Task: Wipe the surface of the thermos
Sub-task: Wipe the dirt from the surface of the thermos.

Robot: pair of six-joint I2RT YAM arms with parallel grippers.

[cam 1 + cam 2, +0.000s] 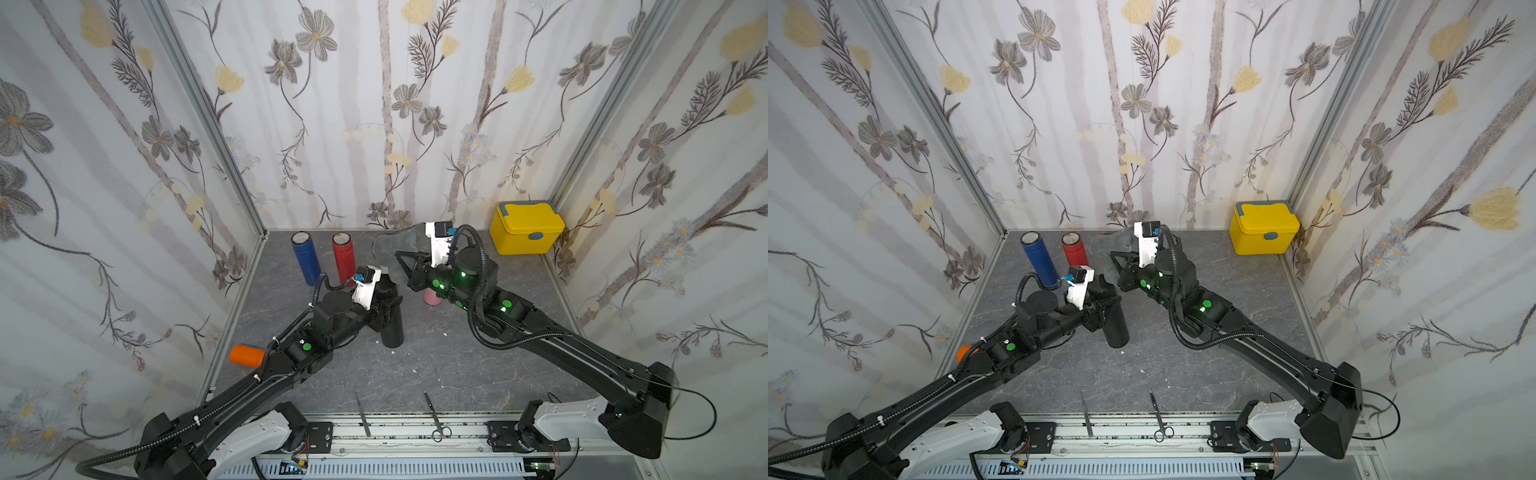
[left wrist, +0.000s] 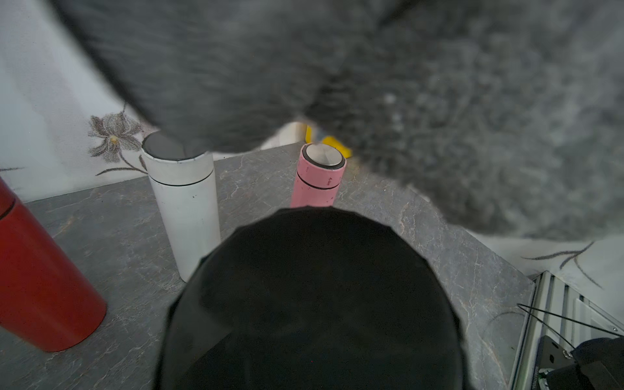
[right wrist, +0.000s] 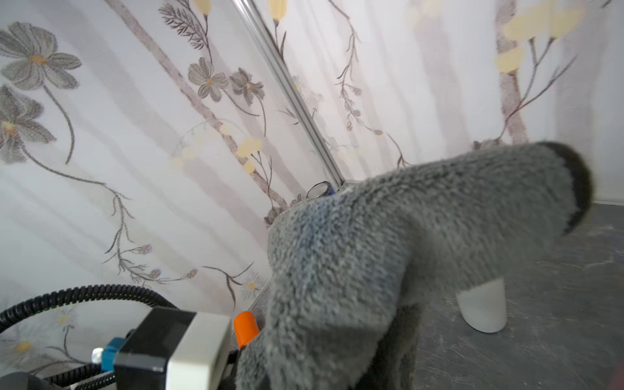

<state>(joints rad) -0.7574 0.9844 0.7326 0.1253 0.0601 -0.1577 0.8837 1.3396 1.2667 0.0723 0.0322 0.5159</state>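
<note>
1. Left wrist view shows nearest the dark cap of the black thermos (image 2: pixel 310 304). In a top view the left end effector (image 1: pixel 386 309) is closed tight on its upper body, near the middle of the tabletop (image 1: pixel 457 365). I cannot tell if its base rests on the tabletop. The body looks smooth, so I think a hard wiping push could turn it or slide it out of the grip.
2. Just behind it stand the pink thermos (image 2: pixel 317 182) and the white thermos (image 2: pixel 185 209). Both are near, so a wide stroke of the right arm could knock 1 of them over.
3. Behind and above, the grey cloth (image 3: pixel 371 253) hangs from the right end effector (image 1: pixel 401 254), which is almost closed on it. I judge it is not yet on the black thermos. Its loose folds hang over the white thermos and could drag that one. They also hide much of both wrist views, so the contact is hard to check.
4. Farther back, the red thermos (image 1: pixel 344 257) stands just beside the left wrist, and a turn of that arm may bump it.
</note>
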